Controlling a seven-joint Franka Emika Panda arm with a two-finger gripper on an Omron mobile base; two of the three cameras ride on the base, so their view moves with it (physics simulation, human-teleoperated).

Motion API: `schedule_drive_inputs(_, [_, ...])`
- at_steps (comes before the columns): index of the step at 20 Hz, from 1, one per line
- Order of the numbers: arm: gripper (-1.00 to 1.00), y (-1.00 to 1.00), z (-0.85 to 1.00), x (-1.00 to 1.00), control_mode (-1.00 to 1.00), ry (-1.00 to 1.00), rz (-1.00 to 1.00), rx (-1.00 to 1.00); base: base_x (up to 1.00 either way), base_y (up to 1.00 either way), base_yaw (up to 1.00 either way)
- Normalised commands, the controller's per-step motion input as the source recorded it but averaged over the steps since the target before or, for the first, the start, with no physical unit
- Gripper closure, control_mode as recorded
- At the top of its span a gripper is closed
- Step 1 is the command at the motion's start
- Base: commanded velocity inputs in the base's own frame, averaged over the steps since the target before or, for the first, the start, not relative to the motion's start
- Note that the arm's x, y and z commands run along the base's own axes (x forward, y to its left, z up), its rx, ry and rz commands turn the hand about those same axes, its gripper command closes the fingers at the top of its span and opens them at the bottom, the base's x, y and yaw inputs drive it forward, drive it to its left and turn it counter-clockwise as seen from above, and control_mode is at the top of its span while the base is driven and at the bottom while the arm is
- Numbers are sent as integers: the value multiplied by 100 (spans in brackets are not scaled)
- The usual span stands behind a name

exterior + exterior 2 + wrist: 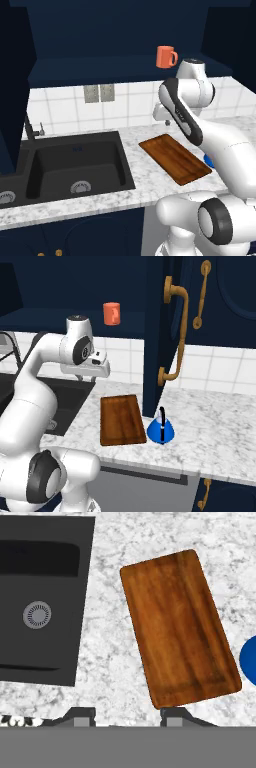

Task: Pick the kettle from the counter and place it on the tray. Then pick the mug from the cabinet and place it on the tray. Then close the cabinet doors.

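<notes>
Left base view: the speckled counter (pixel 150 185) carries the black sink (pixel 75 167) and bare tray (pixel 174 158); the mug (pixel 166 56) sits in the cabinet (pixel 115 45).

Right base view: the kettle (pixel 161 429) stands by the tray's front corner — an open cabinet door (pixel 162 331) behind it.

Hand view: the gripper (pixel 127 716) hangs above the counter — fingers apart, empty.

Seen from above, a flat rectangular brown wooden tray (pixel 180 628) with a low raised rim lay bare and slightly askew on the white-grey speckled marble-look counter (pixel 112 657). To its left, with a strip of counter between them, sat a black sink basin (pixel 42 597) with a round grey drain (pixel 37 615). At the right edge, just beside the tray, showed a rounded slice of the bright blue kettle (pixel 249 660). The gripper's two dark fingertips (pixel 125 716) stood apart with nothing between them.
</notes>
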Motion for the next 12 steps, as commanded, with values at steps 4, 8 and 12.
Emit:
schedule_drive_inputs(4, [-100,-9,-1,-1,-100,-4,0,-2,0,0,0])
schedule_drive_inputs(8, [-100,-68,-8,-52,-100,-10,-13,0,0,0,0])
schedule_drive_inputs(12, [-100,-79,-9,-51,-100,0,-14,0,0,0,0])
